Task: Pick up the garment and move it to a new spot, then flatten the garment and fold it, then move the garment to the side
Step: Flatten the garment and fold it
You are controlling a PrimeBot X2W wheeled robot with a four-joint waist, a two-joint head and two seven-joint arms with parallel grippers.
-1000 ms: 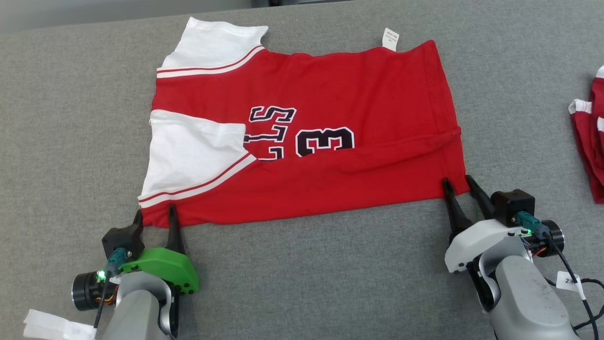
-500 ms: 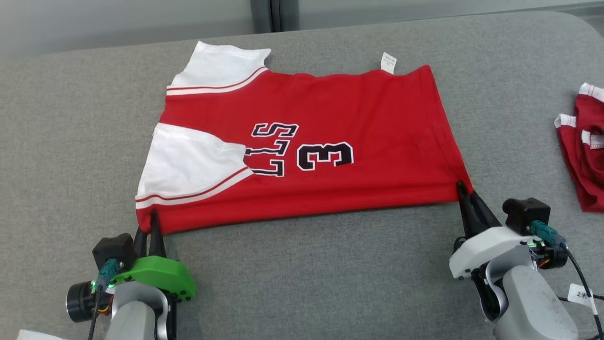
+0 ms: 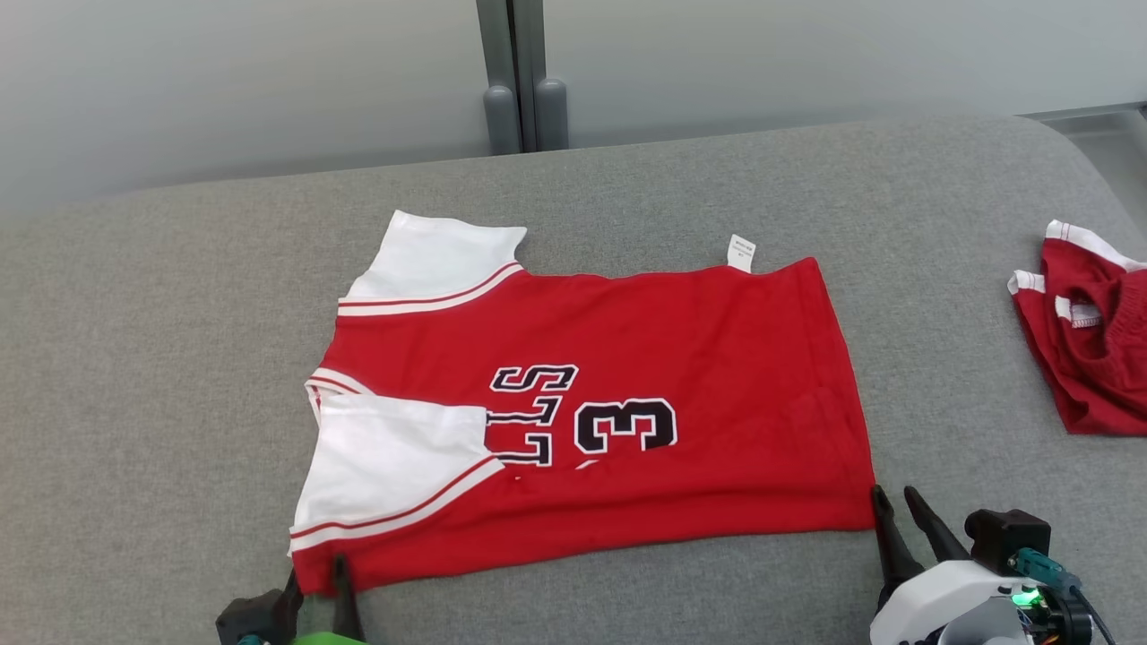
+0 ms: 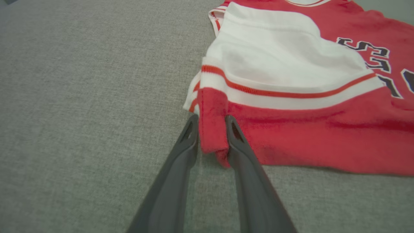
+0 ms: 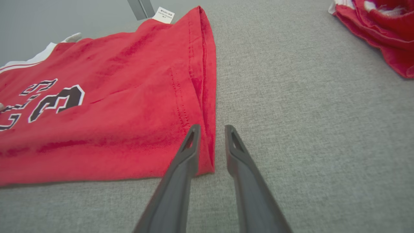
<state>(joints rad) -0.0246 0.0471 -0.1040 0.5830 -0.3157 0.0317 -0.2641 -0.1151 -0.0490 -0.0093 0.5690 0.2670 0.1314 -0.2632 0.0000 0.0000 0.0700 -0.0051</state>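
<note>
**FOLD STEP: PINCERS AT THE NEAR CORNERS OF THE JERSEY**

**Step in hand.** The red jersey (image 3: 627, 376) lies flat on the grey desk (image 3: 179, 358), about midway between the left and right edges. Its long side runs parallel to the near edge. One white sleeve (image 3: 394, 457) is laid over the red body, and only part of the number shows. This suggests that a lengthwise fold is already made and the fold step is in hand.

**Pincer state.**
- The left pincer (image 4: 211, 121) stands at the jersey's near-left corner, fingers narrowly parted. A raised pinch of red cloth sits between them and touches both. Whether they grip it cannot be told.
- The right pincer (image 5: 212, 127) stands at the near-right corner, also narrowly parted. One finger lies over the hem and the other over bare desk. It holds nothing.

**Next move.** Probably a second fold along the length. It calls for a firm hold on both corners of the near long side, lifted evenly so the layers do not slide apart.

**Note.** A smaller bunched red cloth (image 3: 1093, 358) lies near the right edge, well apart from the jersey. It should be left alone.
</note>
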